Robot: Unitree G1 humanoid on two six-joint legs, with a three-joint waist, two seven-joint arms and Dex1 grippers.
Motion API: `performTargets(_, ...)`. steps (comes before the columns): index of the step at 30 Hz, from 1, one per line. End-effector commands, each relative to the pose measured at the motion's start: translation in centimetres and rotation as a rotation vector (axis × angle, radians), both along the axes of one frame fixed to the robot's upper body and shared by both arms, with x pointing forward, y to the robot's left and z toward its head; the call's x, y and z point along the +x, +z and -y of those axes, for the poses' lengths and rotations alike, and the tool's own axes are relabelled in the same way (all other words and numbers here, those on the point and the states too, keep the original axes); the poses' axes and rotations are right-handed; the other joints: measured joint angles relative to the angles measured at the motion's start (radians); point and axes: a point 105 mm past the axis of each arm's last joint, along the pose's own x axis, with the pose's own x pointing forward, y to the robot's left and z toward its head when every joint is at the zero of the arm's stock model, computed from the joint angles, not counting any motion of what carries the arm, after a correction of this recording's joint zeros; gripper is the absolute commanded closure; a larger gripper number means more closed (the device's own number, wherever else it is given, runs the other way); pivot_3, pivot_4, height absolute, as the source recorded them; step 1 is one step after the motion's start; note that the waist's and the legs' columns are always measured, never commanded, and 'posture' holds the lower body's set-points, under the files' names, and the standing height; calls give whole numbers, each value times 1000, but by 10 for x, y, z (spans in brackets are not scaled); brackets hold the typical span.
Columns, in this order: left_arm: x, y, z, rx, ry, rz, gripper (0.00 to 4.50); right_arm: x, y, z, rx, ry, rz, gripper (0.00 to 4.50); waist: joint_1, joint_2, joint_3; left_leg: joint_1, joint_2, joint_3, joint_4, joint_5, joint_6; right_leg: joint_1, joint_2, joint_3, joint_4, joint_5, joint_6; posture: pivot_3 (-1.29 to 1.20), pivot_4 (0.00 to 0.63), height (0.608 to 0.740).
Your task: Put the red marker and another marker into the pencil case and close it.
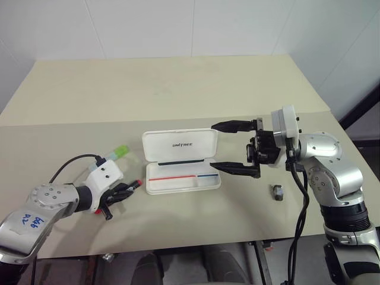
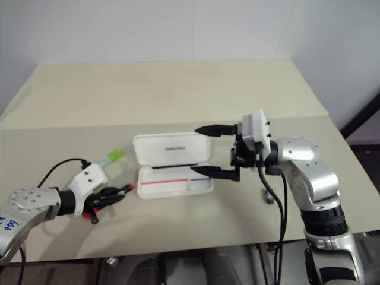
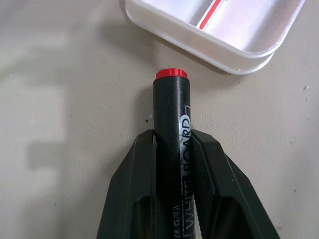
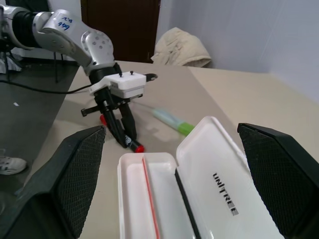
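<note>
The red marker [image 3: 172, 124] is clamped between the fingers of the left gripper [image 1: 120, 192] on the table [image 1: 178, 95], its red end just short of the open pencil case [image 1: 181, 160]. The right gripper [image 1: 233, 146], jaws spread wide, is held beside the case; the green-capped marker [image 1: 117, 153] lies behind the left gripper.

My left gripper [image 3: 172, 149] has smooth, matt black plastic fingers, pinched on the red marker [image 3: 172, 114], whose black barrel is slightly glossy with a ribbed red end. The pencil case [image 1: 181, 160] is shiny white plastic, really smooth inside. The table [image 1: 166, 89] looks matt beige, faintly speckled. My right gripper [image 4: 169, 174] pads have a rough cross-hatched texture, kinda rubbery-looking.
</note>
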Motion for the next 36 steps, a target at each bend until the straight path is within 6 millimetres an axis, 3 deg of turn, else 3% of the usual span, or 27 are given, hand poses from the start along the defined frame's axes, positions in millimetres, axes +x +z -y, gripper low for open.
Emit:
performTargets(1,4,8,-32,84,74,0,3905,-6,7,2,-2,17,43,0,-5,0,0,0,0,0,0,0,0,0,0,0,0,0,0,0,150,740)
performTargets(9,-11,49,-27,24,-99,-25,3905,0,1,5,-22,3,37,0,-8,-2,1,-7,0,0,-7,-3,-4,-8,-1,-2,-2,-2,1,0,150,740)
performTargets(11,-19,61,-15,-10,-218,-22,3905,2,-1,6,-29,-2,35,0,0,-2,1,-9,0,0,-8,-6,-5,-10,-1,-3,-2,2,14,0,150,740)
performTargets(14,-30,67,-2,-48,-336,-41,3905,5,-3,8,-34,-10,32,0,9,-1,1,-19,0,0,-8,-7,-6,-21,-1,-4,0,-1,14,0,150,740)
performTargets(18,-32,73,9,-64,-413,-24,3905,5,-5,8,-36,-22,30,0,11,-1,1,-20,1,0,-8,-9,-7,-23,-1,-5,1,-4,13,0,150,740)
performTargets(26,-5,85,48,-124,-533,107,3905,3,-10,30,-79,-119,25,0,35,0,2,-20,0,-1,2,-10,-5,-19,-1,-5,4,-3,16,0,150,740)
performTargets(30,13,89,70,-152,-604,130,3905,0,-19,52,-167,-189,44,0,53,0,2,-20,-1,-1,5,-10,-4,-18,-1,-4,7,-3,17,0,150,740)
performTargets(36,39,83,111,-175,-680,138,3905,-18,-26,68,-217,-219,7,0,63,0,2,-20,-2,-1,12,-11,-3,-16,0,-3,9,-1,20,0,150,740)
